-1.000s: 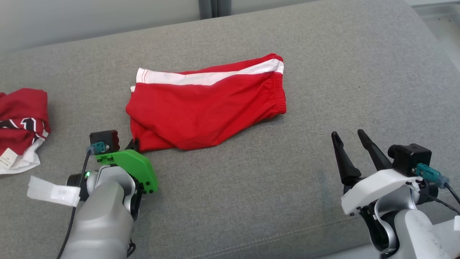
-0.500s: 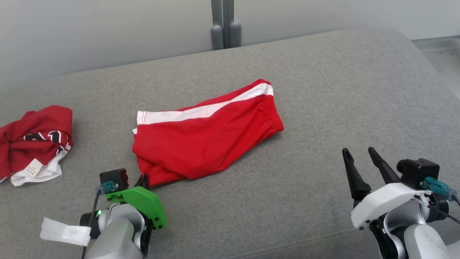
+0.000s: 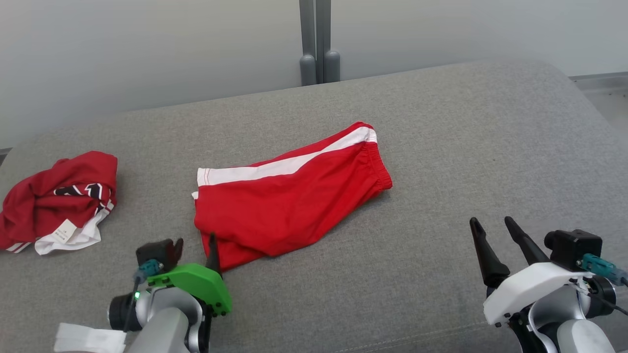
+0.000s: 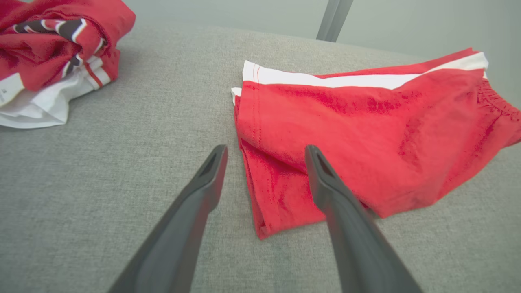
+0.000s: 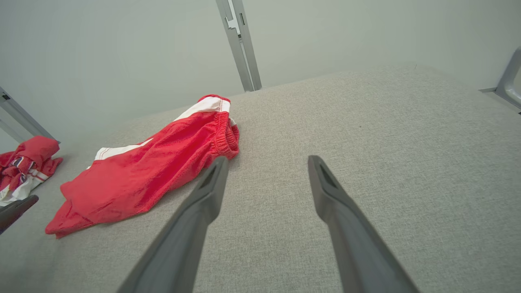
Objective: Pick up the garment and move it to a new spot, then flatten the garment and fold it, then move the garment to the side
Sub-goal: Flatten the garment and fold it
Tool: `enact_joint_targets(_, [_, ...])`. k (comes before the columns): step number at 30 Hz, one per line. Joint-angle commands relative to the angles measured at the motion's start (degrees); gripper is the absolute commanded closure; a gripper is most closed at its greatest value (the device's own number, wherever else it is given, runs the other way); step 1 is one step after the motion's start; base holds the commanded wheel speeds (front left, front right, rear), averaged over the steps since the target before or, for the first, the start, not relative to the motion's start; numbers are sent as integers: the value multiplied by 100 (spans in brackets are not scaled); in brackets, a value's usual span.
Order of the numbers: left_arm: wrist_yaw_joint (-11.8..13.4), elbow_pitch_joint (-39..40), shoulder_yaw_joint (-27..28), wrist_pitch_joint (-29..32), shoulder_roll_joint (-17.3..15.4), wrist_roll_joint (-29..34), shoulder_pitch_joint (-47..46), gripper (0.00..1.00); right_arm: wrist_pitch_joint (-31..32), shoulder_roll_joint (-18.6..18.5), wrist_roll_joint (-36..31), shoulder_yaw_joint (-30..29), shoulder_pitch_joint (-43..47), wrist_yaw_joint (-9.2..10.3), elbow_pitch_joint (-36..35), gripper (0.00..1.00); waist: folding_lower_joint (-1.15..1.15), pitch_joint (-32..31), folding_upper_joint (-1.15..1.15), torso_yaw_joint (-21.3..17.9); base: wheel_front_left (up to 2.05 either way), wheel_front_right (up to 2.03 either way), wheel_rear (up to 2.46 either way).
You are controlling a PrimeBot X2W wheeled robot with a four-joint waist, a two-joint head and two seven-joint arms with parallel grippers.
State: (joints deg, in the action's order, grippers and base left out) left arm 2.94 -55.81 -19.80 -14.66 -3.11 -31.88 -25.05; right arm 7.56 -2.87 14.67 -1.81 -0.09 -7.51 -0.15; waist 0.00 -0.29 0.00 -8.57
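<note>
A pair of red shorts [image 3: 289,196] lies on a grey padded surface [image 3: 441,147], a little left of its middle and nearer the far edge than the front one. The shorts are folded flat in half. A white stripe runs along their far side, the gathered waistband points toward the right edge and the leg hems toward the left edge. The left gripper [image 3: 196,240] is at the front left corner of the shorts, with its two fingers spread apart. In the left wrist view one finger is over the red cloth and the other over bare grey fabric just beside the hem. Whether either finger touches the cloth cannot be told. The right gripper [image 3: 490,220] is by the front right corner of the surface, well apart from the shorts, its fingers also spread, with nothing between them. A crumpled red and white shirt [image 3: 59,201] with a white label lies near the left edge. A grey post [image 3: 319,44] stands behind the far edge.
</note>
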Motion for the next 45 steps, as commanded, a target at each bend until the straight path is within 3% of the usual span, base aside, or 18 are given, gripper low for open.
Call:
enact_joint_targets(1, [132,471,93,-60,-186,176,171,0,-64,-10,178,-60,87,4,-15,0,0,-41,0,63,0,0,0])
enact_joint_targets(2, [132,471,93,-60,-186,176,171,0,-64,-10,178,-60,87,4,-15,0,0,-41,0,63,0,0,0])
enact_joint_targets(4, [270,1678,303,-59,-325,540,625,0,-157,-3,438,-66,113,2,89,0,0,-73,0,143,0,0,0])
enact_joint_targets(10, [523,3733,881,-57,-323,1137,1623,0,-634,-8,782,-24,68,2,441,0,0,-144,0,294,0,0,0])
enact_joint_targets(16, [418,4742,1144,-50,-189,1430,2355,0,-935,-11,544,232,-24,2,750,0,0,-215,0,445,0,0,0])
enact_joint_targets(21, [161,4934,1020,-51,-271,1670,2739,0,-974,-8,452,399,-16,2,867,0,0,-284,0,561,0,0,0])
enact_joint_targets(29, [20,4888,892,2,-494,1714,3151,0,-1186,-8,202,443,60,2,924,0,0,-389,0,817,0,0,0])
enact_joint_targets(45, [21,5022,796,127,-710,1729,3353,0,-1007,-8,-127,331,139,2,1027,0,0,-412,0,1039,0,0,0])
